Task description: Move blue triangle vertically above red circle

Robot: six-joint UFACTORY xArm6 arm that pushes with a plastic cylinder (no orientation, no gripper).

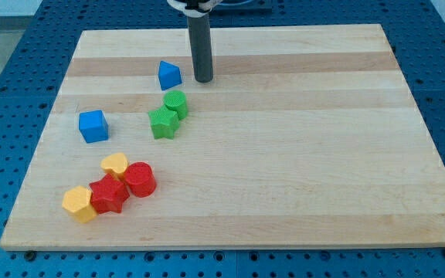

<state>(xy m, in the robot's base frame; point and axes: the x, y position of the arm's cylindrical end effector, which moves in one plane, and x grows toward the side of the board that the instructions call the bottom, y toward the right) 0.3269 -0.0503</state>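
Observation:
The blue triangle (169,75) lies on the wooden board near the view's top, left of centre. My tip (204,80) rests on the board just to the right of the blue triangle, a small gap apart. The red circle (140,179) sits far below, at the lower left, touching a red star (109,194) and a yellow heart (115,164).
A green circle (176,103) and a green star (163,122) sit just below the blue triangle. A blue cube (93,126) lies at the left. A yellow hexagon (79,204) sits at the lower left. The board's edge (230,247) runs along the bottom.

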